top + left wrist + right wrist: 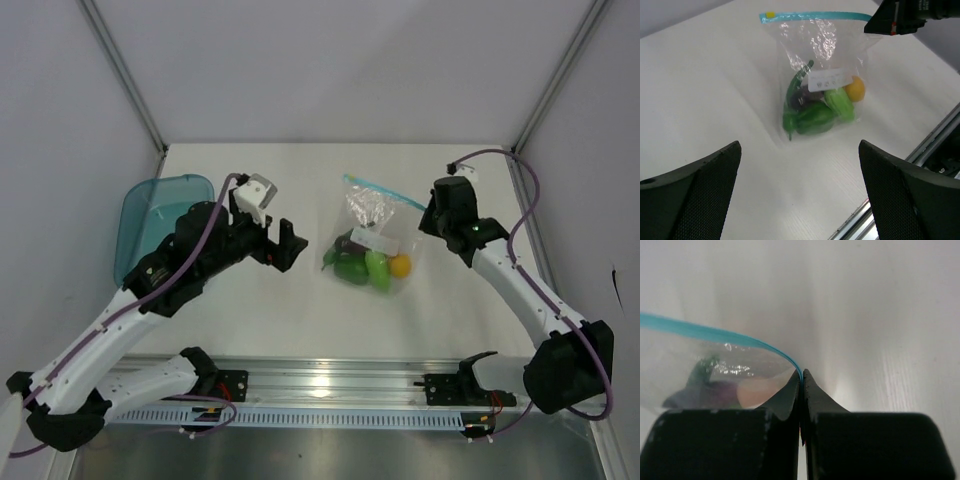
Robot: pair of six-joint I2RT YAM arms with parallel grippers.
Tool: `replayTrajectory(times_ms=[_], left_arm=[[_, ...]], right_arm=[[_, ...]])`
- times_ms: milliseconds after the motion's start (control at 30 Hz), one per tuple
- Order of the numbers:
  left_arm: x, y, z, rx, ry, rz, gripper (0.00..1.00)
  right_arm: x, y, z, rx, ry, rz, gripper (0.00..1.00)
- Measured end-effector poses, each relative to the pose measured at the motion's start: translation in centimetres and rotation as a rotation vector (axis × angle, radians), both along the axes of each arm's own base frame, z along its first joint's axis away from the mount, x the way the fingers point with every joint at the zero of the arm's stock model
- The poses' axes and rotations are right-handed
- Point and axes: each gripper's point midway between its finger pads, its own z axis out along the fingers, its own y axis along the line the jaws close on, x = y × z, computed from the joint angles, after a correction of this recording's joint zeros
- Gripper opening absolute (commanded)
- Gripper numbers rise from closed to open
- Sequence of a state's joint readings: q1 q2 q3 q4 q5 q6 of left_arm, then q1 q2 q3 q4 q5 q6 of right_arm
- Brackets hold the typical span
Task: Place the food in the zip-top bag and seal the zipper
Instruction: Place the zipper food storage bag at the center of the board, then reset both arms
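Note:
The zip-top bag (372,232) is held up by one end of its zipper at mid-table with the food (365,265) inside it: green pieces (815,119), a purple eggplant (801,100) and an orange round fruit (855,89). Its zipper (815,16) runs as a light blue strip along the far edge, with a pale slider tab (770,15) at the left end. My right gripper (801,374) is shut on the right end of the zipper (715,332). To the left of the bag, my left gripper (285,245) stands wide open, apart from it, with nothing between its fingers (705,190).
A rigid teal tub (160,215) sits at the table's left edge behind the left arm. A metal rail (320,385) runs along the near edge. Grey walls close in the back and both sides.

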State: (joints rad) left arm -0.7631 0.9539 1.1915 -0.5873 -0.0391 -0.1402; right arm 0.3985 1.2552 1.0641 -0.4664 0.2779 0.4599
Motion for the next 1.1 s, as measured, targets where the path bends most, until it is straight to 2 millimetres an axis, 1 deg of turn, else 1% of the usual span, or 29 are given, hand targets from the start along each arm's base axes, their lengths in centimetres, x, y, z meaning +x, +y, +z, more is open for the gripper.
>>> replayTrajectory(times_ms=[67, 133, 200, 267, 333, 433, 467, 500, 533, 567, 600, 633, 667, 700, 767, 900, 1033, 1100], left_arm=[[-0.7, 0.5, 0.8, -0.037, -0.033, -0.006, 0.99], [-1.4, 0.8, 1.0, -0.064, -0.045, -0.014, 0.99], [-1.9, 0.9, 0.2, -0.072, -0.032, -0.024, 0.99], [-2.4, 0.9, -1.1, -0.08, -0.009, -0.036, 1.0], [-2.9, 0.8, -2.7, -0.081, 0.024, -0.045, 1.0], [-3.5, 0.8, -5.3, -0.084, 0.085, -0.045, 1.0], [-3.7, 0.7, -6.1, -0.088, 0.103, -0.047, 0.99], [-3.8, 0.6, -6.7, -0.092, 0.117, -0.049, 1.0], [-4.1, 0.5, -7.5, -0.098, 0.139, -0.05, 1.0], [-4.2, 0.4, -8.1, -0.1, 0.159, -0.051, 0.99], [-4.3, 0.4, -8.4, -0.102, 0.17, -0.051, 0.99], [-4.4, 0.3, -8.8, -0.103, 0.186, -0.05, 0.99], [-4.4, 0.3, -9.1, -0.104, 0.197, -0.047, 1.0], [-4.4, 0.2, -9.3, -0.106, 0.204, -0.044, 0.99], [-4.4, 0.1, -9.2, -0.12, 0.21, -0.038, 0.99], [-4.2, -0.1, -8.7, -0.153, 0.209, -0.032, 0.99], [-4.3, -0.1, -8.6, -0.184, 0.222, -0.024, 0.99], [-4.3, 0.1, -8.9, -0.197, 0.238, -0.021, 0.99]], right_arm=[[0.9, -2.3, -0.8, 0.006, 0.021, -0.061, 0.0], [1.8, -4.8, -1.9, 0.006, 0.047, -0.128, 0.0], [2.6, -6.9, -3.4, -0.004, 0.079, -0.185, 0.0], [3.2, -8.1, -5.1, -0.013, 0.117, -0.217, 0.0], [3.6, -8.8, -7.2, -0.027, 0.166, -0.231, 0.0], [3.5, -8.9, -9.9, -0.048, 0.232, -0.232, 0.17], [3.4, -9.0, -10.4, -0.055, 0.245, -0.232, 0.26], [3.2, -9.1, -10.6, -0.06, 0.253, -0.234, 0.32], [3.2, -9.1, -10.7, -0.065, 0.255, -0.234, 0.39], [3.2, -9.2, -10.6, -0.067, 0.25, -0.238, 0.43], [3.2, -9.3, -10.5, -0.071, 0.247, -0.239, 0.5], [3.2, -9.4, -10.4, -0.075, 0.246, -0.242, 0.75], [3.1, -9.4, -10.2, -0.073, 0.242, -0.248, 0.82], [2.9, -9.5, -10.0, -0.082, 0.242, -0.244, 0.99], [2.5, -9.4, -9.3, -0.091, 0.235, -0.244, 1.0], [1.4, -8.8, -7.1, -0.096, 0.199, -0.237, 0.99], [-0.6, -7.5, -5.0, -0.092, 0.166, -0.221, 0.99], [-1.7, -6.2, -4.5, -0.086, 0.159, -0.202, 0.99]])
